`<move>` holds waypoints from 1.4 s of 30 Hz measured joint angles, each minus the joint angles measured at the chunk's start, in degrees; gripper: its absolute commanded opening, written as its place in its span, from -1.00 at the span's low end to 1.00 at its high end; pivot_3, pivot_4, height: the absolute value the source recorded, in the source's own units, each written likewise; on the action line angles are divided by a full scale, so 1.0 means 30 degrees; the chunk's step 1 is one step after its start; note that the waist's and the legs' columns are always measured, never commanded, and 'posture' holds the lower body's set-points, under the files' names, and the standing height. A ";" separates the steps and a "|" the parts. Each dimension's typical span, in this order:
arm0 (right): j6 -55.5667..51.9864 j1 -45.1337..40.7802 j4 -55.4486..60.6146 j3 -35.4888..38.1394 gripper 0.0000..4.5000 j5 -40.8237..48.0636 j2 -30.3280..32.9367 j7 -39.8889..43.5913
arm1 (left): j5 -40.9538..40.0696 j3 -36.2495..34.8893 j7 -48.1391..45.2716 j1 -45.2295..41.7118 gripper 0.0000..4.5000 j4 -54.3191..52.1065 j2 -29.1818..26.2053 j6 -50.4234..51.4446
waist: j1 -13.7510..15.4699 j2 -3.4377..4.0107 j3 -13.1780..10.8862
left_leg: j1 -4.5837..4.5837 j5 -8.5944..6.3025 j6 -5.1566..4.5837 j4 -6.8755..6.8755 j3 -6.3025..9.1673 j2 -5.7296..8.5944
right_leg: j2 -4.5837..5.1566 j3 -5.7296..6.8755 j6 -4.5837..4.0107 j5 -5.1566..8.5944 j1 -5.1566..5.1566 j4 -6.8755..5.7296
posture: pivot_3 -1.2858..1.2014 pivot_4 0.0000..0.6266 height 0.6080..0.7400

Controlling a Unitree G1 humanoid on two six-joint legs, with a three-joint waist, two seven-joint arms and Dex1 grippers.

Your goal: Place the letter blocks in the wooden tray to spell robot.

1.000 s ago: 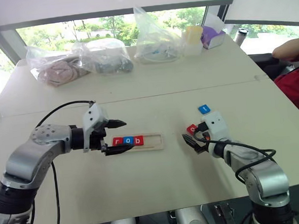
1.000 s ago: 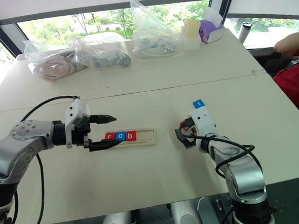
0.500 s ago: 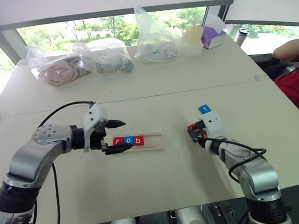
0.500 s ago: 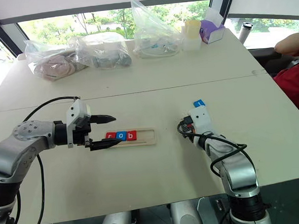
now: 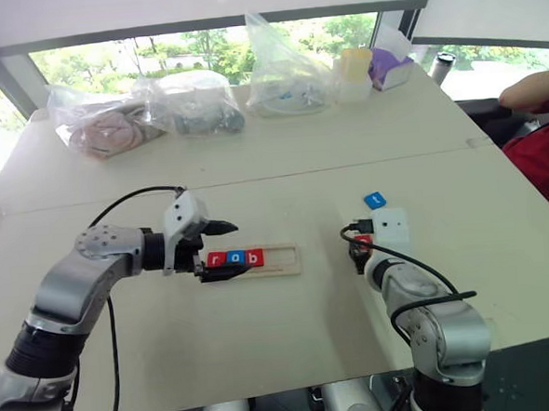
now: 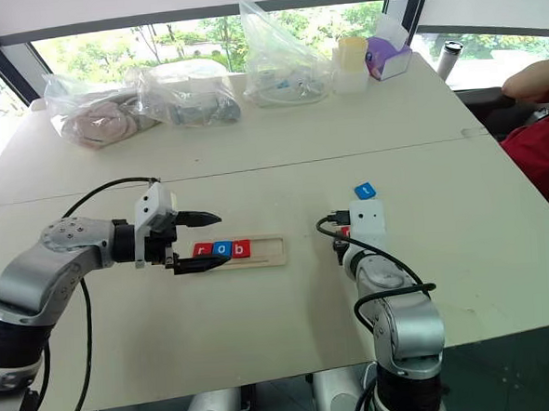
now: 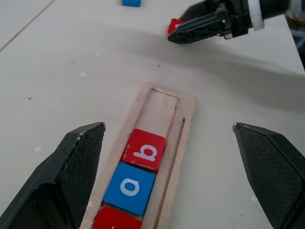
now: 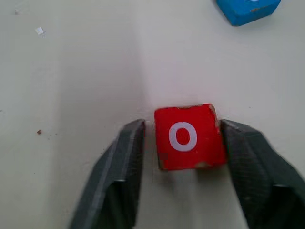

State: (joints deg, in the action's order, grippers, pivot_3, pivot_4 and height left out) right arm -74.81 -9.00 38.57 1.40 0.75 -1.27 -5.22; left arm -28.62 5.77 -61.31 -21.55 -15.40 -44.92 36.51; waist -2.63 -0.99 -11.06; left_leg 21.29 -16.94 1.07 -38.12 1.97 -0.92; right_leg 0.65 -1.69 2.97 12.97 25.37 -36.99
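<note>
Fingers [image 8: 121,157] of our right gripper [image 8: 183,157] straddle the red o block [image 8: 189,137]; our left gripper [image 7: 171,167] gapes over the wooden tray [image 7: 164,102], lengthwise left-right.

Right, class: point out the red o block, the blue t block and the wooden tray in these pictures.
red o block [image 8: 189,137]: right wrist view, on its top face beside the white letter.
blue t block [image 5: 375,200]: left eye view, on its top face.
wooden tray [image 7: 163,106]: left wrist view, on its bare floor beyond the tiles.

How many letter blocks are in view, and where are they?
5. Three sit side by side in the wooden tray: red r, blue a, red b. A red o lies on the table between the right gripper fingers; a blue t lies beyond it.
</note>
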 measured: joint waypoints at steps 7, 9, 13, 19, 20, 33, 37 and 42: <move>0.0601 -0.0314 0.0518 0.1286 0.97 0.0455 0.1480 0.1433 | -0.0312 -0.0296 -0.0466 0.0481 1.00 -0.0227 -0.0487 0.0187 | 0.0033 0.0007 -0.0004 | 0.0021 0.0000 0.0000 0.0002 -0.0003 0.0007 | 0.0019 0.0002 0.0010 0.0004 0.0007 0.0023 | 0.03 -0.52 1.00; 0.3513 -0.0484 0.0423 0.1934 0.97 0.1794 0.3899 0.4346 | -0.0660 -0.0498 -0.0825 0.0525 1.00 -0.0437 -0.0868 0.0328 | 0.0014 0.0009 -0.0007 | 0.0019 -0.0001 -0.0001 0.0002 -0.0017 0.0009 | 0.0021 0.0000 0.0015 0.0004 -0.0004 0.0051 | 0.03 -0.52 1.00; 0.7893 -0.0718 -0.1453 0.3773 0.97 0.6126 0.6926 1.1535 | -0.1084 -0.0687 -0.1370 0.0525 1.00 -0.1174 -0.1230 0.0620 | 0.0015 0.0006 -0.0011 | 0.0005 -0.0006 -0.0010 0.0021 -0.0009 -0.0001 | -0.0008 0.0006 0.0019 0.0006 -0.0020 0.0063 | 0.03 -0.52 1.00; 1.3301 -0.0314 -0.8434 0.2959 0.97 0.6764 1.3854 2.0340 | -0.1191 -0.0719 -0.1569 0.0617 1.00 -0.2269 -0.1898 0.0872 | 0.0047 -0.0028 -0.0032 | 0.0007 -0.0007 -0.0014 0.0020 -0.0032 0.0010 | 0.0006 -0.0003 0.0022 0.0009 -0.0041 0.0104 | 0.03 -0.52 1.00; 1.4476 -0.0561 -0.9771 0.2341 0.97 0.6435 1.4586 2.1496 | -0.1344 -0.0798 -0.1561 0.0720 1.00 -0.2523 -0.2054 0.1030 | -0.0001 -0.0033 -0.0036 | 0.0000 -0.0008 -0.0014 0.0018 -0.0039 0.0008 | 0.0002 -0.0006 0.0022 0.0009 -0.0041 0.0104 | 0.03 -0.52 1.00; 2.4998 -0.5296 -2.1192 -0.1607 0.97 0.3167 1.4897 2.6739 | -0.2360 -0.2569 -0.0084 0.3194 1.00 -0.4541 -0.2984 0.2311 | -0.0067 -0.0044 -0.0047 | -0.0037 -0.0012 -0.0022 -0.0021 -0.0061 0.0002 | -0.0007 -0.0046 0.0017 -0.0010 -0.0052 0.0036 | 0.03 -0.52 1.00; 2.6481 -0.5957 -2.2435 -0.1869 0.39 0.2994 1.4474 2.7359 | -0.2375 -0.2938 0.0114 0.3396 1.00 -0.4636 -0.3187 0.2313 | 0.0002 -0.0046 -0.0048 | -0.0067 -0.0012 -0.0022 -0.0020 -0.0062 0.0001 | -0.0015 -0.0051 0.0009 -0.0006 -0.0058 0.0002 | 0.03 -0.52 1.00; 2.7249 -0.6195 -2.2752 -0.2043 -0.50 0.2894 1.4261 2.7628 | -0.2338 -0.2972 0.0122 0.3810 1.00 -0.4633 -0.3410 0.2293 | 0.0013 -0.0043 -0.0047 | -0.0075 -0.0012 -0.0021 -0.0020 -0.0073 0.0001 | -0.0014 -0.0069 0.0007 -0.0010 -0.0058 -0.0010 | 0.03 -0.52 1.00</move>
State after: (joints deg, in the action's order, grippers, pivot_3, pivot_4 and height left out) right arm 6.93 -27.58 -29.68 -4.73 9.43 41.51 77.67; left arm -35.64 -3.14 -60.94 -10.12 -29.30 -55.16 43.39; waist -2.59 -1.12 -11.20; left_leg 21.07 -16.97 1.00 -38.19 1.75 -0.92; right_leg 0.61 -1.90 2.99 12.94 25.20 -37.02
